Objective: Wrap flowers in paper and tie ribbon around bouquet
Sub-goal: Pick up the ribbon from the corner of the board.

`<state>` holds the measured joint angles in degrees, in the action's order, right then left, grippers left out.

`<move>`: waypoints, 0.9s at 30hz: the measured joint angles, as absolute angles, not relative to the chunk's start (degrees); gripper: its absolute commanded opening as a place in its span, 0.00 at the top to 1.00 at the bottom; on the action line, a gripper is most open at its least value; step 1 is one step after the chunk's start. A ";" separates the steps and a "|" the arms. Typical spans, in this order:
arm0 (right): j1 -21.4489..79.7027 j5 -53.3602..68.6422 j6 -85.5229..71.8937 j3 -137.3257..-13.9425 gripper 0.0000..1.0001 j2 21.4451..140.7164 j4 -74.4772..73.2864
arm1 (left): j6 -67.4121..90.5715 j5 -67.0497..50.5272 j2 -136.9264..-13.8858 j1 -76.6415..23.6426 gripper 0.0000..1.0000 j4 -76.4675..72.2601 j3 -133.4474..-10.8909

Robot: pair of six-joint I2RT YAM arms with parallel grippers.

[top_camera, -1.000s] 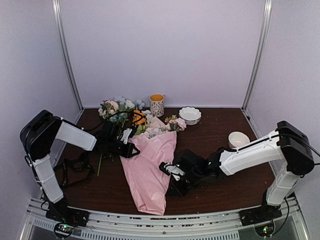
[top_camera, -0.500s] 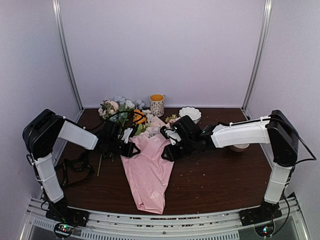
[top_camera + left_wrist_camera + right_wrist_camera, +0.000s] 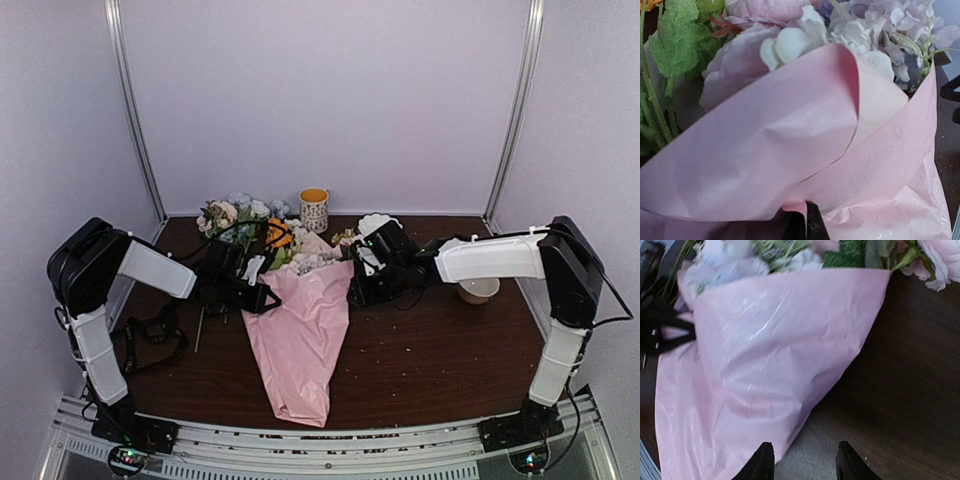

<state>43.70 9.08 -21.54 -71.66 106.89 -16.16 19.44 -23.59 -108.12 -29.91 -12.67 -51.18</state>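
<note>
Right arm has moved: a second ago it sat low beside the narrow half of the bouquet (image 3: 300, 335). Now it's swung to the far side and sits at the right edge of the wide end, next to the flowers (image 3: 312, 262). Right claw (image 3: 805, 446) opened on the way. Its fingers (image 3: 762, 462) stand apart with nothing between them. Left arm hasn't budged. Left claw (image 3: 262, 297) is closed on the left edge of the paper (image 3: 765, 145), pinning it just below the blooms.

My read: wrapping is basically done and the bouquet holds its cone shape. The right side is free and looks set up to re-grip or tuck the right flap up top. Tying hasn't started. The black band by the left arm looks like the ribbon (image 3: 158, 330), lying on the surface (image 3: 440, 350) away from the bouquet.

In the right wrist view, the paper edge runs diagonally from upper right down to the left finger. That finger sits at or just over the edge, and the right finger is over bare wood. So the bouquet is ahead and left of the claw, not between the fingers.

You'd want to shift left before closing, or you'll pinch air. The paper is thin, so expect it to slide or crease.
</note>
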 measured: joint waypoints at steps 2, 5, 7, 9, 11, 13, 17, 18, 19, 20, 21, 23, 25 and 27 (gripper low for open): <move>44.21 11.11 -23.27 -65.82 0.28 101.51 -15.05 | 19.44 -24.01 -108.29 -29.78 1.00 -12.82 -51.24; 45.41 16.12 -29.36 -56.80 0.10 94.83 -9.91 | 19.44 -24.51 -108.53 -29.61 1.00 -12.95 -51.33; 46.44 19.62 -33.56 -51.83 0.09 92.97 -5.10 | 19.46 -24.73 -108.71 -29.56 1.00 -13.10 -51.37; 47.64 22.55 -37.76 -48.56 0.10 93.27 -0.91 | 19.46 -24.91 -108.77 -29.54 1.00 -13.13 -51.44; 48.60 25.04 -40.99 -47.31 0.12 94.87 1.78 | 19.46 -24.99 -108.81 -29.50 1.00 -13.15 -51.46; 49.21 27.05 -43.42 -47.40 0.15 97.12 4.58 | 19.46 -25.12 -108.90 -29.45 1.00 -13.17 -51.51; 49.43 30.26 -47.00 -47.94 0.17 101.51 9.32 | 19.46 -25.32 -109.01 -29.39 1.00 -13.21 -51.55; 49.43 30.98 -47.55 -48.56 0.19 102.35 10.17 | 19.49 -25.34 -109.03 -29.36 1.00 -13.23 -51.55; 49.43 31.48 -48.29 -49.54 0.23 103.46 10.96 | 19.49 -25.34 -109.03 -29.34 1.00 -13.26 -51.55; 49.43 31.99 -48.82 -50.52 0.27 104.66 11.77 | 19.49 -25.39 -109.06 -29.34 1.00 -13.26 -51.55; 49.41 32.45 -49.63 -51.40 0.30 105.95 12.95 | 19.49 -25.39 -109.06 -29.34 1.00 -13.26 -51.55; 49.41 33.21 -51.33 -52.10 0.38 107.74 15.22 | 19.53 -25.41 -109.08 -29.34 1.00 -13.28 -51.55; 49.43 33.69 -53.19 -52.14 0.51 108.81 17.26 | 19.57 -25.41 -109.08 -29.34 1.00 -13.30 -51.55; 49.43 33.98 -54.13 -52.14 0.65 109.43 18.70 | 19.64 -25.43 -109.08 -29.32 1.00 -13.32 -51.55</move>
<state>49.43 33.98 -54.13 -52.14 109.43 18.70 19.64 -25.43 -109.08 -29.32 -13.32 -51.55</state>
